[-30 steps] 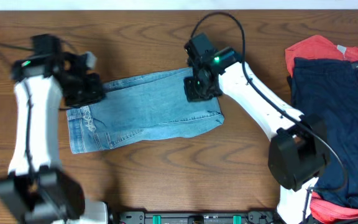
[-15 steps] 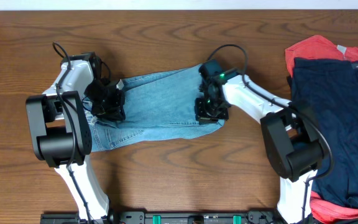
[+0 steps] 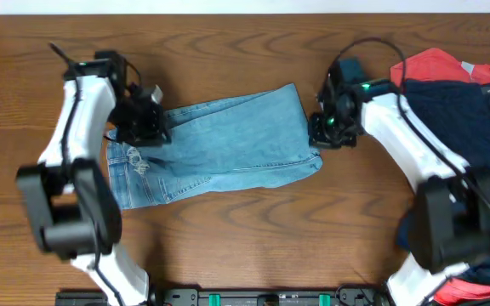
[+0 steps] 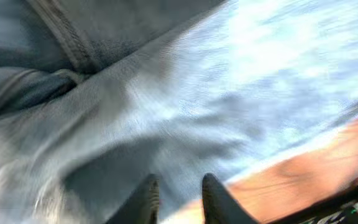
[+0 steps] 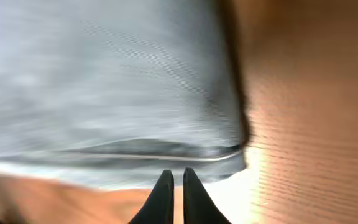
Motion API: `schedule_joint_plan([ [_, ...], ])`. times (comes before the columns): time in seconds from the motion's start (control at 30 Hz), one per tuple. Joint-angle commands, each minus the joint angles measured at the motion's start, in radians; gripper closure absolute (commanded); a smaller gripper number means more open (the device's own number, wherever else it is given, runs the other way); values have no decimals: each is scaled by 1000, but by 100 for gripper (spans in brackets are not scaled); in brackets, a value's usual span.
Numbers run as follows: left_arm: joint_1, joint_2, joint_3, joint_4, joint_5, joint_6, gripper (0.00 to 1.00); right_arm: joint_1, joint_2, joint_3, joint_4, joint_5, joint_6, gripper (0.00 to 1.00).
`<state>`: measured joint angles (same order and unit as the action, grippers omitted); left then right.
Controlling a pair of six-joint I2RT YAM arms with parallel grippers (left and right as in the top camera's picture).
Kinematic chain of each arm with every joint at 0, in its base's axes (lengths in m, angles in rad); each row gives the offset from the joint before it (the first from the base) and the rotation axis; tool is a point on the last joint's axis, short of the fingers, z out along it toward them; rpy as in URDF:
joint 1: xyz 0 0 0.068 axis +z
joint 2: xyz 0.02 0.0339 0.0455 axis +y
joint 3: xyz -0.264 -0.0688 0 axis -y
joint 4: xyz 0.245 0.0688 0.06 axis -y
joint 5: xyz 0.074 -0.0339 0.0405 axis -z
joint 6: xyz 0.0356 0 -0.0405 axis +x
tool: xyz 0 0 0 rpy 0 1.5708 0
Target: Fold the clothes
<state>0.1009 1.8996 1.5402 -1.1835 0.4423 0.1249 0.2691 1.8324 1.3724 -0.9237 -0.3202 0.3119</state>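
Left end effector [image 4: 178,190] ajar, right end effector [image 5: 174,182] closed

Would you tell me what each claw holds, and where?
Cannot tell: left claw at the jeans' waist end, right claw at their other end.

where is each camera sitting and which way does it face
Overhead: fixed above the wooden table, looking straight down at the folded light-blue denim jeans; both white arms, left gripper and right gripper show.
Left wrist: close over the jeans, facing down; its dark fingertips at bottom.
Right wrist: low over the jeans' edge and bare wood; its fingertips at bottom.
Shared: all see jeans and table.
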Motion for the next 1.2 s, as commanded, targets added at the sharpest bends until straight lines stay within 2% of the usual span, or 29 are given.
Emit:
schedule_joint_plan([
  [0.0, 4, -119, 26, -21, 10, -6, 67, 39, -100, 4, 33, -48, -57, 93],
  [0.13, 4, -159, 25, -56, -2, -7, 64, 102, -90, 3, 106, -51, -25, 92],
  [0.2, 4, -154, 3, -77, -32, -7, 78, 135, -56, 2, 142, -50, -6, 92],
  [0.23, 4, -154, -19, -76, -46, -7, 81, 150, -36, 2, 158, -50, 7, 92],
  [0.3, 4, -154, -82, -50, -63, -6, 81, 183, 22, 2, 196, -50, 18, 93],
  [0.5, 5, -154, -351, 199, -92, -74, 81, 222, 199, 2, 246, -50, 102, 99],
  [0.6, 5, -154, -486, 333, -182, -158, 81, 220, 262, 2, 243, -50, 129, 99],
  [0.7, 5, -154, -574, 425, -270, -226, 81, 208, 296, 2, 223, -50, 129, 99],
  [0.77, 5, -154, -592, 449, -275, -235, 81, 202, 296, 2, 211, -50, 115, 98],
  [0.9, 5, -157, -557, 417, -271, -235, 78, 193, 270, 2, 200, -91, 59, 96],
  [1.07, 5, -171, -432, 255, -271, -227, 72, 173, 163, 2, 181, -171, -68, 89],
  [1.17, 5, -195, -355, 166, -272, -224, 69, 156, 73, 2, 166, -170, -109, 79],
])
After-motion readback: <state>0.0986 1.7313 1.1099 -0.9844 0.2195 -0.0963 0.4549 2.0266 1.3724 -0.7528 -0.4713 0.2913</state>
